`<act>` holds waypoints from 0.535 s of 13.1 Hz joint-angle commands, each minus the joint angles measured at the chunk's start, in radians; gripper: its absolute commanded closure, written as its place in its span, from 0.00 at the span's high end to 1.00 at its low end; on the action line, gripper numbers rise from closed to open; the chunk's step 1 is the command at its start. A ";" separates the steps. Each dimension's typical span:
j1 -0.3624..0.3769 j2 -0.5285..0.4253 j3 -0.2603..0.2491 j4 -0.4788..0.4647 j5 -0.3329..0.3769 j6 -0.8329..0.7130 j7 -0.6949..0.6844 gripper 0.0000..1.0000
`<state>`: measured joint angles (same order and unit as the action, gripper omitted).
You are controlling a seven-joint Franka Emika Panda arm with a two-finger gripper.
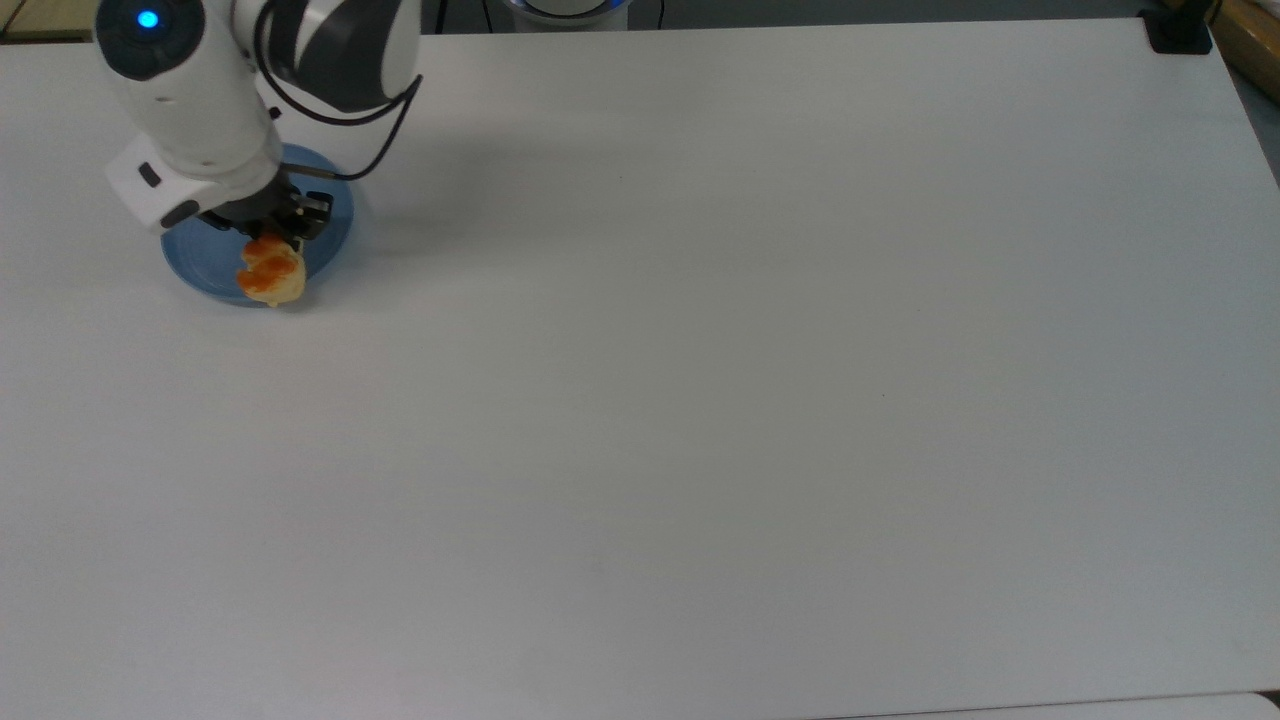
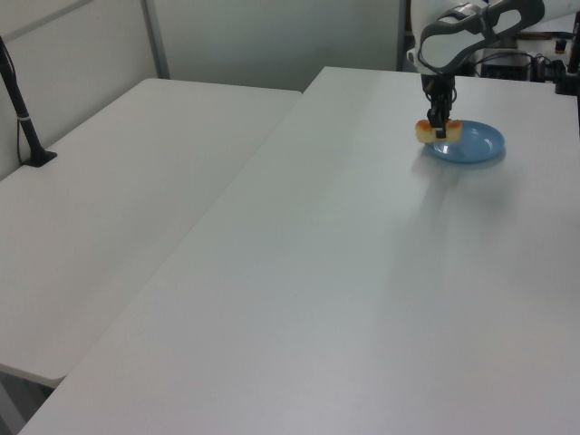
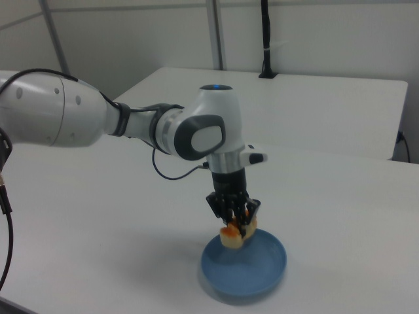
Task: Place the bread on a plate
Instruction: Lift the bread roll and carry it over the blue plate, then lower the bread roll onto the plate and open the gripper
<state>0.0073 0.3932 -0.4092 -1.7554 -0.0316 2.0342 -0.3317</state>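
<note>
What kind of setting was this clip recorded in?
Likely a robotics lab: a bare white table, a white robot arm whose claw holds a pale-yellow bread roll over a round light-blue plate.

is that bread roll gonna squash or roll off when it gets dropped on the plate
The bread roll looks soft, so the closed jaws probably dent it slightly. Its oblong shape likely won't roll far. The light-blue plate has a raised rim that should stop it.
</note>
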 commanded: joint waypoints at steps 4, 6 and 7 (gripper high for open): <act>0.002 -0.046 -0.039 -0.144 0.030 0.130 -0.067 0.49; 0.000 -0.046 -0.039 -0.144 0.030 0.129 -0.067 0.76; 0.000 -0.046 -0.039 -0.144 0.030 0.127 -0.067 0.95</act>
<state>-0.0015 0.3914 -0.4371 -1.8486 -0.0196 2.1406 -0.3664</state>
